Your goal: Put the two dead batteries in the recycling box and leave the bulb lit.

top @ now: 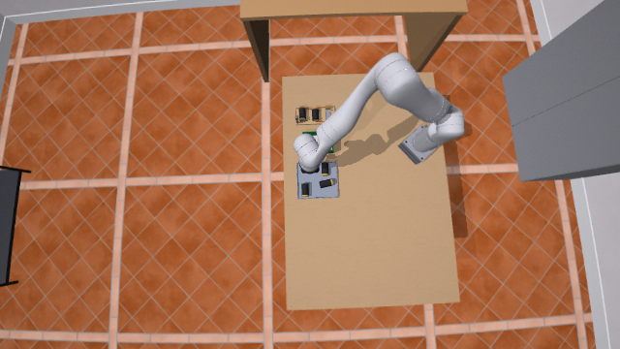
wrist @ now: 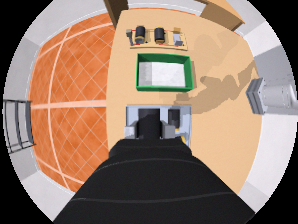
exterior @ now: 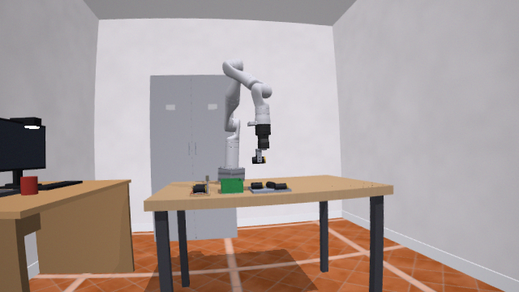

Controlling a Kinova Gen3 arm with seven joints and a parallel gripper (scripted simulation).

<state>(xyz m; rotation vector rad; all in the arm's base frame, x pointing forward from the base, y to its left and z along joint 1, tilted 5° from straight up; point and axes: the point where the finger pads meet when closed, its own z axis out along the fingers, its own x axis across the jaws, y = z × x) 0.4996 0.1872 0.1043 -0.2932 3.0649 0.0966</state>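
Observation:
My gripper (exterior: 259,159) is shut on a black battery with a yellow end (exterior: 259,161) and holds it high above the grey tray (top: 318,180). In the wrist view the held battery (wrist: 148,124) shows as a dark block over the tray. Three batteries (top: 325,183) lie on the tray. Two batteries (top: 309,114) sit in the holder at the table's far left; they also show in the wrist view (wrist: 149,34). The green recycling box (wrist: 162,72) stands between holder and tray and looks empty. It also shows in the exterior view (exterior: 231,185). The bulb's state cannot be made out.
The arm's base (top: 419,145) stands at the table's right edge. A short post (exterior: 207,181) rises by the holder. A second desk with a monitor and a red cup (exterior: 28,185) stands to the left. A grey cabinet (exterior: 190,138) is behind the table.

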